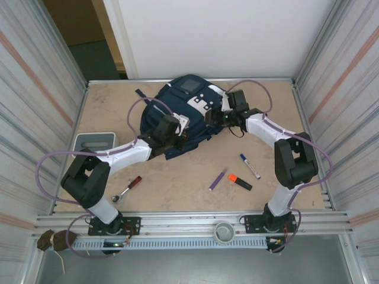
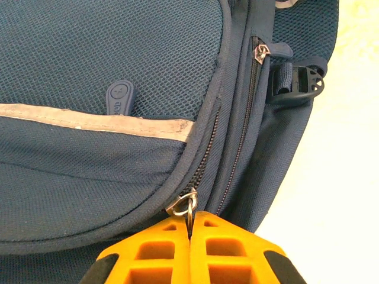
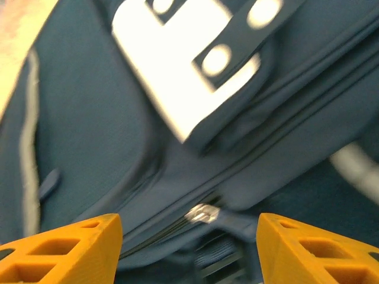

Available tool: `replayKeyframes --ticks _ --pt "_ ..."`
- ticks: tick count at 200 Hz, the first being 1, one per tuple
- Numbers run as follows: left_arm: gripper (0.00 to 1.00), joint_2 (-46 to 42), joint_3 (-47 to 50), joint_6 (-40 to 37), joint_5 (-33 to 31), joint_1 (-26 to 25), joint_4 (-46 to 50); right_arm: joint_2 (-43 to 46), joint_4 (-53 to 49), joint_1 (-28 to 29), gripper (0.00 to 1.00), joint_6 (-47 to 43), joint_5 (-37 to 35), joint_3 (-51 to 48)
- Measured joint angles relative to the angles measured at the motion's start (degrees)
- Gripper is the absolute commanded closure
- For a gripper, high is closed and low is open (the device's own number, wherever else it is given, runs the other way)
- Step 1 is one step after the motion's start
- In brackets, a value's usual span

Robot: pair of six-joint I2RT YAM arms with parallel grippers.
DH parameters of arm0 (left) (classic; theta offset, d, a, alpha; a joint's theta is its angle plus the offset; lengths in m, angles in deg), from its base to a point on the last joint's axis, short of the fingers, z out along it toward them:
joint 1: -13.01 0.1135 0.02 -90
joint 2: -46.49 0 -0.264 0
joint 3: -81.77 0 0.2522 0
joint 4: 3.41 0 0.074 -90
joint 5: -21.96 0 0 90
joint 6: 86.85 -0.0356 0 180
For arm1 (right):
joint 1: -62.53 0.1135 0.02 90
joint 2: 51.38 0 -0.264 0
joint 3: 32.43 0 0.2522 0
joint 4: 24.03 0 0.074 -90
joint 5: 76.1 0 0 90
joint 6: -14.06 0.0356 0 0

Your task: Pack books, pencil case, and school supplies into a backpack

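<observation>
Left gripper [image 2: 189, 223] clamped shut on a zipper pull [image 2: 182, 205] of the backpack [image 1: 177, 115], probably to draw the zipper open for packing. Right gripper [image 3: 189, 231] hangs over the backpack, jaws wide, holding nothing. Pens [image 1: 217, 179] wait on the table [image 1: 172, 186], nearside of the backpack.

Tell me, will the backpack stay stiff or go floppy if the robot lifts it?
Probably floppy: the backpack is soft mesh fabric, lying slumped and creased. It would likely sag wherever it isn't held. Pulling its zipper ring, pinched by the left fingers, may drag the whole bag along instead of sliding the zipper.
</observation>
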Motion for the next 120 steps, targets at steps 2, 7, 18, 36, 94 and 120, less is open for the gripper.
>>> replayKeyframes --ticks 2,7,18,36,94,120 --pt "1.0 0.0 0.0 0.0 0.0 0.0 0.0 -0.1 0.3 0.2 0.38 0.7 0.7 -0.3" --pt "1.0 0.0 0.0 0.1 0.0 -0.1 0.0 -0.3 1.2 0.7 0.38 1.8 2.0 -0.7" --pt "1.0 0.0 0.0 0.2 -0.1 -0.3 -0.1 -1.0 2.8 1.8 0.38 4.3 4.5 -1.1" --pt "1.0 0.0 0.0 0.4 -0.2 -0.9 -0.2 -2.5 6.2 3.2 0.39 7.4 7.8 -1.1" --pt "1.0 0.0 0.3 0.6 -0.4 -1.4 -0.2 -7.0 9.6 3.9 0.6 11.8 10.5 0.0" --pt "1.0 0.0 0.6 0.5 -1.0 -1.6 -0.2 -7.1 8.8 3.9 0.87 12.0 9.1 0.5"
